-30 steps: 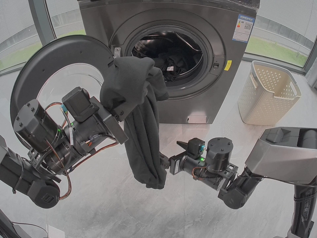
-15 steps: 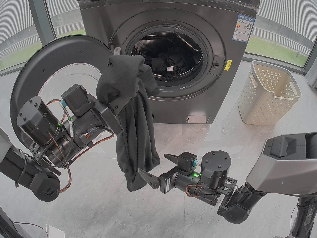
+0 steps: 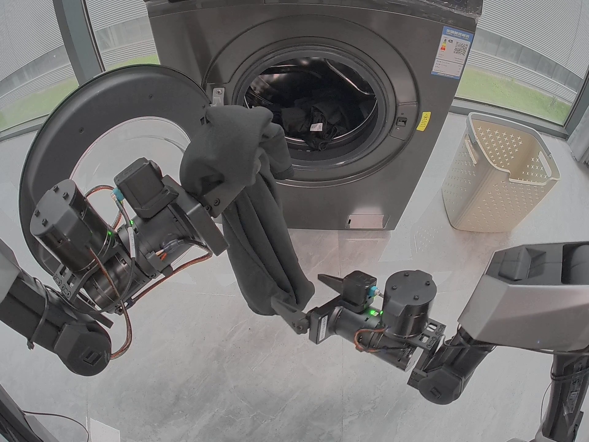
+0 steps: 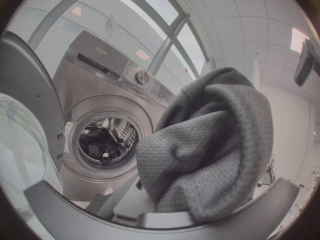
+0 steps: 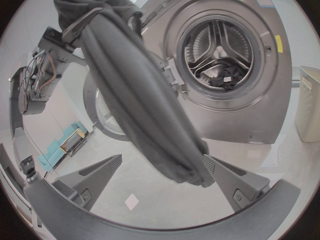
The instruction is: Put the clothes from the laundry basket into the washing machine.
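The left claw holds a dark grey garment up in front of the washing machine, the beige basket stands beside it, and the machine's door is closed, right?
Not quite: the door is swung wide open, as the head view shows. The rest holds: the left claw holds the dark grey garment up in front of the washing machine, and the beige basket stands beside it.

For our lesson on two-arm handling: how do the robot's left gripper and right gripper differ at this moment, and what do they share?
The left gripper is shut on the upper part of the grey garment; the right gripper is open, fingers apart. The left gripper sits high, beside the open door; the right gripper sits lower, at the garment's hanging end. Both are at the same garment.
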Robot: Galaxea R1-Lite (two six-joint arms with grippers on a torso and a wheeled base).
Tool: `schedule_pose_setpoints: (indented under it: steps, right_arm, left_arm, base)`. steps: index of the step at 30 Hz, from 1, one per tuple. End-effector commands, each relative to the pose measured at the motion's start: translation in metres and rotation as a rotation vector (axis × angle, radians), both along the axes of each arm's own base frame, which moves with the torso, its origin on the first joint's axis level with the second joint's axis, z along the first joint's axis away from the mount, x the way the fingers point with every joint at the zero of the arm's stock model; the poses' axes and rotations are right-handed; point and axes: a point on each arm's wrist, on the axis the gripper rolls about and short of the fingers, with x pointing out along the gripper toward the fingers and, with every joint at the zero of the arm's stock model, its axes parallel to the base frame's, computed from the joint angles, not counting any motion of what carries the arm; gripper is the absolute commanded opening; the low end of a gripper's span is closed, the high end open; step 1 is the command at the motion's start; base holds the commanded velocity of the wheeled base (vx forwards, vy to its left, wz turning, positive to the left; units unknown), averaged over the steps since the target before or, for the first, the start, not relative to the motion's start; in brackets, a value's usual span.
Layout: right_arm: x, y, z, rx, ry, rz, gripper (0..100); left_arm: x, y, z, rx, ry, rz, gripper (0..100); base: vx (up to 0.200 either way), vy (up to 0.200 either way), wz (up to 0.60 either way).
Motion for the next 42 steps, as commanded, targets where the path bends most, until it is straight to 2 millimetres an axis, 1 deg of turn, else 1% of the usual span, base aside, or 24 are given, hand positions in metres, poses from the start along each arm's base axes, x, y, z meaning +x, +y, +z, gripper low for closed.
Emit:
schedule_pose_setpoints:
  steps: [1, 3, 4, 5, 6, 7, 8, 9, 11, 12, 13, 14, 15, 16, 17, 18, 19, 21, 22, 27, 32, 35, 42]
  right_arm:
    - [0.011, -0.027, 0.014, 0.008, -0.019, -0.066, 100]
    - [0.017, -0.042, 0.027, 0.022, -0.045, -0.098, 100]
    - [0.019, -0.045, 0.03, 0.025, -0.049, -0.102, 100]
    - [0.021, -0.053, 0.039, 0.038, -0.064, -0.107, 100]
    - [0.022, -0.054, 0.04, 0.04, -0.068, -0.107, 100]
    - [0.026, -0.061, 0.047, 0.048, -0.079, -0.112, 100]
    - [0.029, -0.066, 0.048, 0.045, -0.074, -0.122, 100]
    - [0.032, -0.067, 0.049, 0.04, -0.066, -0.13, 100]
    - [0.039, -0.064, 0.047, 0.031, -0.055, -0.138, 100]
    - [0.044, -0.06, 0.044, 0.026, -0.048, -0.141, 100]
    - [0.052, -0.053, 0.034, 0.013, -0.031, -0.144, 100]
    - [0.055, -0.051, 0.03, 0.01, -0.027, -0.144, 100]
    - [0.066, -0.042, 0.019, 0.004, -0.022, -0.145, 100]
    - [0.068, -0.041, 0.017, 0.004, -0.022, -0.144, 100]
    - [0.075, -0.035, 0.009, 0.002, -0.02, -0.142, 100]
    - [0.082, -0.027, -0.004, -0.011, -0.01, -0.134, 100]
    - [0.082, -0.026, -0.006, -0.013, -0.01, -0.132, 100]
    - [0.085, -0.019, -0.017, -0.02, -0.013, -0.123, 100]
    - [0.084, -0.017, -0.02, -0.023, -0.007, -0.117, 100]
    - [0.077, -0.015, -0.023, -0.027, -0.005, -0.104, 100]
    - [0.061, -0.011, -0.021, -0.034, 0.005, -0.073, 100]
    - [0.051, -0.005, -0.023, -0.038, 0.009, -0.046, 100]
    - [0.045, 0.002, -0.022, -0.03, -0.002, -0.024, 100]
  left_arm:
    - [0.0, 0.0, 0.0, 0.0, 0.0, 0.001, 0]
    - [0.001, 0.001, 0.0, 0.001, -0.001, 0.003, 0]
    - [0.001, 0.0, 0.0, 0.0, 0.0, 0.003, 0]
    - [0.001, 0.0, -0.001, 0.001, 0.001, 0.003, 0]
    - [0.001, 0.0, -0.001, 0.001, 0.001, 0.003, 0]
    - [0.001, 0.0, 0.0, 0.0, 0.0, 0.0, 0]
    - [0.0, -0.001, -0.001, 0.001, 0.001, -0.002, 0]
    - [0.0, -0.001, 0.0, 0.001, 0.0, -0.005, 0]
    - [-0.001, -0.002, 0.001, -0.002, -0.004, -0.008, 0]
    - [-0.002, -0.003, 0.001, -0.001, -0.007, -0.012, 0]
    - [-0.005, -0.007, 0.001, -0.002, -0.007, -0.029, 0]
    - [-0.006, -0.009, 0.002, -0.002, -0.008, -0.038, 0]
    - [-0.015, -0.013, 0.007, -0.015, -0.023, -0.068, 0]
    - [-0.016, -0.013, 0.008, -0.016, -0.026, -0.074, 0]
    - [-0.021, -0.015, 0.012, -0.023, -0.037, -0.09, 0]
    - [-0.025, -0.016, 0.014, -0.024, -0.043, -0.106, 0]
    - [-0.025, -0.016, 0.014, -0.024, -0.044, -0.108, 0]
    - [-0.025, -0.015, 0.012, -0.016, -0.041, -0.117, 0]
    - [-0.025, -0.015, 0.011, -0.012, -0.038, -0.122, 0]
    - [-0.023, -0.014, 0.009, -0.003, -0.037, -0.128, 0]
    - [-0.02, -0.01, 0.009, -0.001, -0.038, -0.112, 0]
    - [-0.015, -0.006, 0.01, -0.001, -0.04, -0.09, 0]
    - [-0.014, -0.003, 0.01, -0.003, -0.041, -0.079, 0]
  base:
    - [0.0, 0.0, 0.0]
    - [0.0, 0.0, 0.0]
    - [0.0, 0.0, 0.0]
    - [0.0, 0.0, 0.0]
    - [0.0, 0.0, 0.0]
    - [0.0, 0.0, 0.0]
    - [0.0, 0.0, 0.0]
    - [0.0, 0.0, 0.0]
    - [0.0, 0.0, 0.0]
    - [0.0, 0.0, 0.0]
    - [0.0, 0.0, 0.0]
    - [0.0, 0.0, 0.0]
    - [0.0, 0.0, 0.0]
    - [0.0, 0.0, 0.0]
    - [0.0, 0.0, 0.0]
    - [0.0, 0.0, 0.0]
    - [0.0, 0.0, 0.0]
    - [0.0, 0.0, 0.0]
    - [0.0, 0.0, 0.0]
    - [0.0, 0.0, 0.0]
    - [0.0, 0.0, 0.0]
    - [0.0, 0.0, 0.0]
    - [0.0, 0.0, 0.0]
